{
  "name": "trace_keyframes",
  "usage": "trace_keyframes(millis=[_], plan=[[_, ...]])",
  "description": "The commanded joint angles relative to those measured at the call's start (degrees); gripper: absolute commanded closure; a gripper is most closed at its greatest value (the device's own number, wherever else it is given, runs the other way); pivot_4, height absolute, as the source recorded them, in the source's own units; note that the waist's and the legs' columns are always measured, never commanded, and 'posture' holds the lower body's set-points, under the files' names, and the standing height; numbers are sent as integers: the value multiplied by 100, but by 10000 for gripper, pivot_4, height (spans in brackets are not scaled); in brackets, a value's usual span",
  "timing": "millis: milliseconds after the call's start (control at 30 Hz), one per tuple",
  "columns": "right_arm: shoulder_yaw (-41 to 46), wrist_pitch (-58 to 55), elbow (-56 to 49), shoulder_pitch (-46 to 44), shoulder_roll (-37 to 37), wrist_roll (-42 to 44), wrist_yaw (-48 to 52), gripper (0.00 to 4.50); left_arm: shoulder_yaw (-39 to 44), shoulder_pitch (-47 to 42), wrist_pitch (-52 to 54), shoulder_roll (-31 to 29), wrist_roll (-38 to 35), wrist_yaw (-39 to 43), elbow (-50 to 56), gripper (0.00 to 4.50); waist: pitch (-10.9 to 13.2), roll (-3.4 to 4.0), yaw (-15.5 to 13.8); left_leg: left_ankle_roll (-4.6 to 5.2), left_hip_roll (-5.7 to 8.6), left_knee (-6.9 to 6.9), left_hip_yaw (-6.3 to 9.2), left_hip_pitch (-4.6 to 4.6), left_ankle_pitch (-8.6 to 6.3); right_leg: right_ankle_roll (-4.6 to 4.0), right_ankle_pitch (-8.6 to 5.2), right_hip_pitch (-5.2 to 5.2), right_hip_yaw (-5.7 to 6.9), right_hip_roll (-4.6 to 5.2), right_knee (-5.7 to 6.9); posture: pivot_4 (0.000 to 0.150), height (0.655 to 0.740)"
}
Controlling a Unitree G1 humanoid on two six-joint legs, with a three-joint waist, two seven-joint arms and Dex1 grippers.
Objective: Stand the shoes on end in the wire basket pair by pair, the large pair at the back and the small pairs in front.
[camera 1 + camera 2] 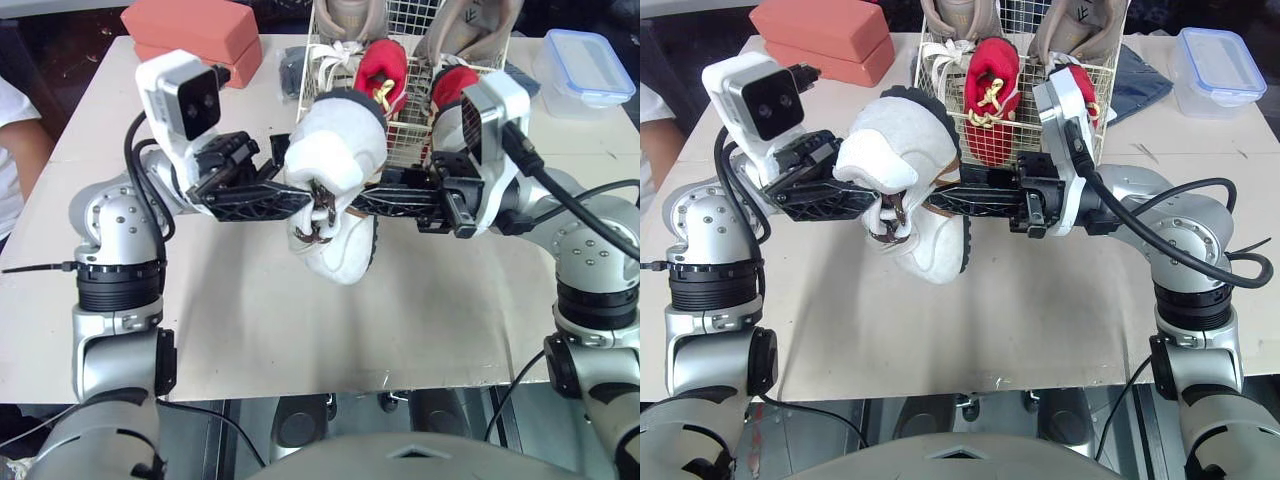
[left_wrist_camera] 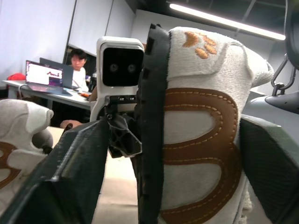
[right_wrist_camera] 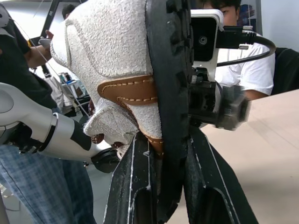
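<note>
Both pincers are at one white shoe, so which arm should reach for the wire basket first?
Right, probably. The right pincer holds the white shoe just in front of the wire basket, where red shoes already stand; the left pincer is open around the same shoe.

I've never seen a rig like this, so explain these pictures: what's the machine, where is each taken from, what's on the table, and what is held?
It is a humanoid robot with two arms, each ending in a two-fingered gripper. The two eye views come from its head, looking down over the arms; the two wrist views look along each gripper's fingers. The right gripper clamps a single fuzzy white shoe above the table, with the left gripper's fingers open around it. Behind stands a wire basket holding a large beige pair at the back and a red pair in front. Red blocks and a lidded plastic box lie on either side of it.
</note>
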State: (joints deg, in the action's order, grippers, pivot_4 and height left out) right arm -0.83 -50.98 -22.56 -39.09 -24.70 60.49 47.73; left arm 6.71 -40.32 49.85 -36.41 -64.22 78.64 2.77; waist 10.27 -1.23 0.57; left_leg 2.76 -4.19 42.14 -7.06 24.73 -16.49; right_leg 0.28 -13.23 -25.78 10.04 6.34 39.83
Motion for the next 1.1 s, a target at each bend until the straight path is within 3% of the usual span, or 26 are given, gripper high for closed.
trace_keyframes(millis=[33, 167, 233, 300, 467, 533, 700, 1100], plan=[[-38, 76, -363, -19, 18, 119, 44, 45000, 76, -115, 85, -18, 24, -65, -14, 20488, 0, 0, 1, 0, 0, 0, 0, 0, 0, 0, 0, 0, 0, 0, 0, 1500, 6860], [3, 46, -311, 4, 38, 159, -23, 45000, 65, -76, 59, -6, 96, -90, 25, 35062, 0, 0, 2, 0, 0, 0, 0, -1, 0, 0, 0, 0, 0, 0, 0, 1500, 6860], [12, 40, -280, 6, 14, 141, -22, 34877, 115, -70, 37, 43, 85, -160, 33, 36370, 0, 0, 1, 0, 0, 0, 0, -1, 0, 0, 0, 0, 0, 0, 0, 1500, 6860], [-26, 51, -317, 53, -115, 34, 76, 29015, 220, -88, -4, 102, 62, -297, 11, 36511, 0, 0, 1, 0, 0, 0, 0, -1, 0, 0, 0, 0, -1, 0, 0, 1500, 6860], [101, 262, -636, 334, -520, -385, -31, 6100, 617, -156, -299, 225, 87, -718, -130, 36777, 0, 1, -14, 0, 0, 0, 2, 1, 0, 0, 0, 0, 0, 3, -2, 1500, 6860], [327, 468, -800, 502, -715, -604, -149, 30, 760, -197, -523, 245, 211, -868, -202, 36780, 1, 1, -15, 0, 1, -1, 1, 1, 0, 0, 0, 0, 0, 3, -1, 1500, 6860], [763, 752, -1111, 696, -1011, -828, -495, 0, 872, -370, -1050, 302, 577, -1002, -442, 36799, 0, 0, -34, 0, 1, 0, 0, 0, 0, 1, 0, 0, 1, 3, -1, 1500, 6860], [1333, 1122, -1768, 1270, -1791, -1483, -987, 0, 550, -1347, -3107, 753, 2062, -328, -2032, 36799, 1, -2, -139, 0, 3, 0, -3, 2, 0, 8, -5, 0, 10, 1, -3, 1500, 6860]])
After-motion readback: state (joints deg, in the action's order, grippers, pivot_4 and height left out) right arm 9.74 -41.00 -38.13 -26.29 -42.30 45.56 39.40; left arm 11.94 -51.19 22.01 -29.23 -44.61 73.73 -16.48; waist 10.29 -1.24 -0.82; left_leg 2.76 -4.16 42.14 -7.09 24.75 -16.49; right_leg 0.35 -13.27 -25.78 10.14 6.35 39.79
